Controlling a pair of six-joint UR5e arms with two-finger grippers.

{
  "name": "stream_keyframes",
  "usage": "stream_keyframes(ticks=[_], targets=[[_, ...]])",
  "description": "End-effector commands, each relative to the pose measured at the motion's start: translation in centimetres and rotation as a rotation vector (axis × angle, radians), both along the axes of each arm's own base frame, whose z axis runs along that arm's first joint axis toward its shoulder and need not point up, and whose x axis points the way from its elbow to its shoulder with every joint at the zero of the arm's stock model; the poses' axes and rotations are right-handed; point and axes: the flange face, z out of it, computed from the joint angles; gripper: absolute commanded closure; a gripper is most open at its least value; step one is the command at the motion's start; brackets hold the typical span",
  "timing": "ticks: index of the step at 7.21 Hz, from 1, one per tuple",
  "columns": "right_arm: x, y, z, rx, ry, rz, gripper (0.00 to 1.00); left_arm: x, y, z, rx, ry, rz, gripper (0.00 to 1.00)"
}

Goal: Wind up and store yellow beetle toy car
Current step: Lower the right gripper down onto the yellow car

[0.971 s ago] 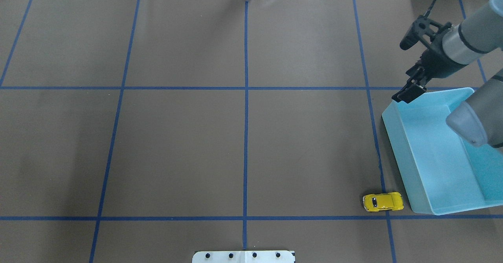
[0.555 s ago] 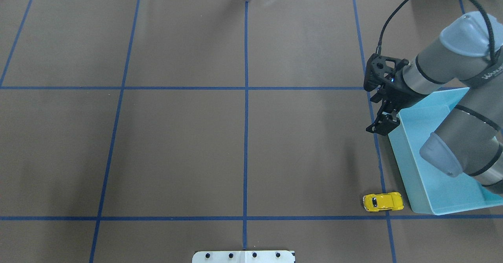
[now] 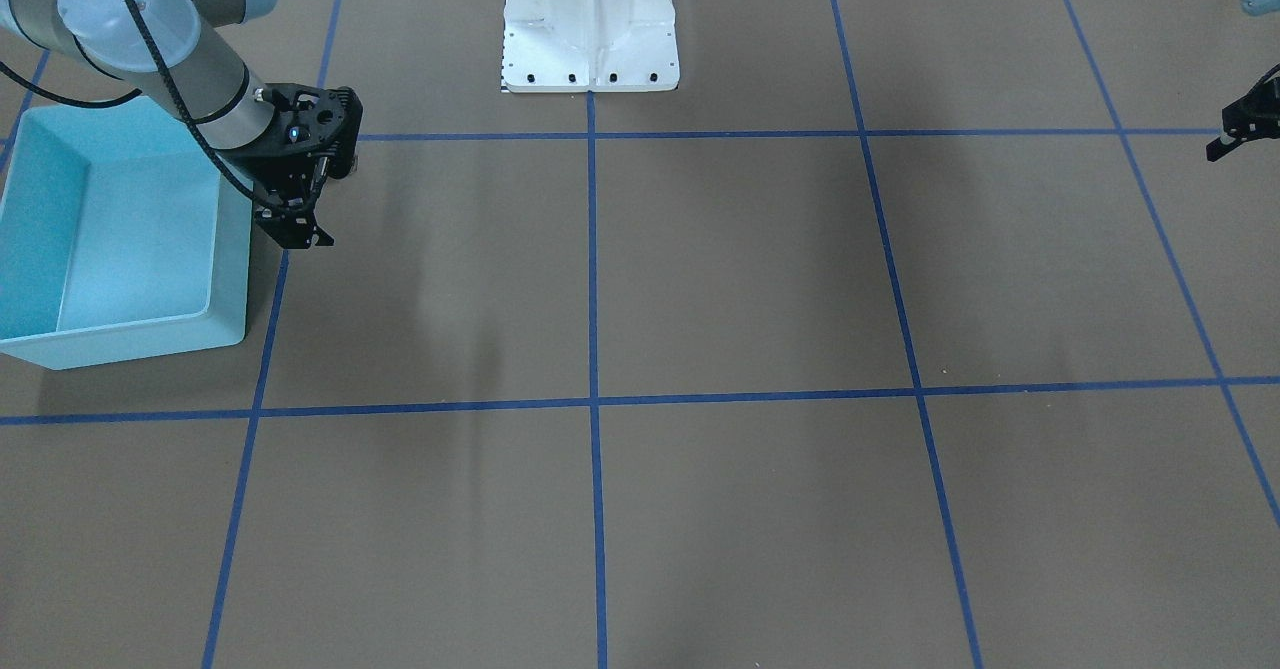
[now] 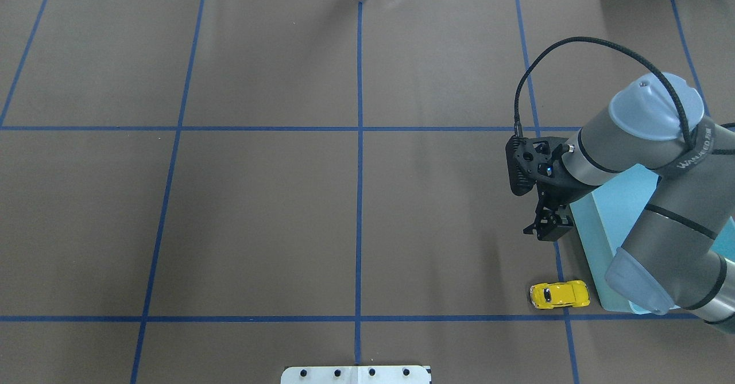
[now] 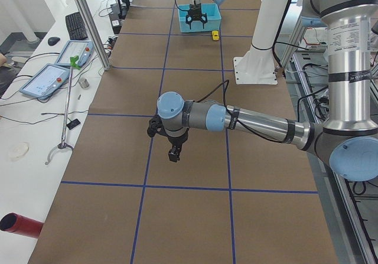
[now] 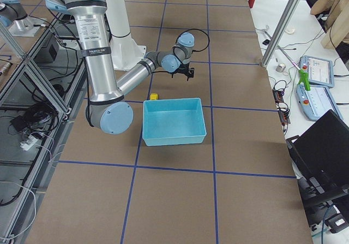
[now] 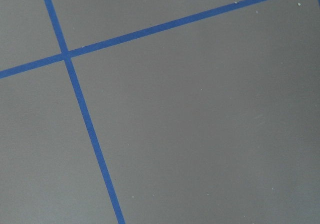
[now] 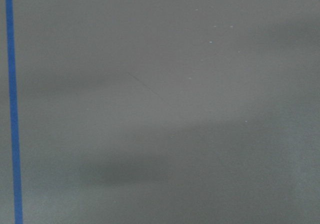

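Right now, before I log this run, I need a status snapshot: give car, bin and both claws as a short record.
bin: light blue bin, no car inside
car: yellow beetle toy car on the table, outside the bin, beside its wall
right claw: open, empty, above the table, short of the car
left claw: far from the car, open or shut unclear
stage: car not yet grasped

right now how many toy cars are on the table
1: the yellow beetle toy car, on the table just outside the light blue bin's corner. None inside it.
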Motion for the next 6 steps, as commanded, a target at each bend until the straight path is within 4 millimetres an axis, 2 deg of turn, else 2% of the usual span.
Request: stream_keyframes(ticks=[1,3,4,5,6], targets=[[-0.1,2.6,1.7,0.061,0.04,-0.052,0.0,-1.3,2.0,1.7,-0.024,-0.052,-0.009,0.0],[0.1,7.9,3.1,0.11,0.107,-0.076,0.0,-3.0,2.4,2.6,0.01,-0.049,0.001,0.0],[0.0,9.6,3.5,0.113,0.116,-0.105,0.0,-4.0,2.7,3.6,-0.014,-0.049,-0.021,0.0],[-1.7,12.1,3.7,0.162,0.14,-0.14,0.0,-4.2,2.6,3.5,-0.001,-0.048,-0.025,0.0],[-2.4,12.9,3.6,0.173,0.143,-0.155,0.0,-4.2,2.6,3.8,-0.011,-0.046,-0.027,0.0]])
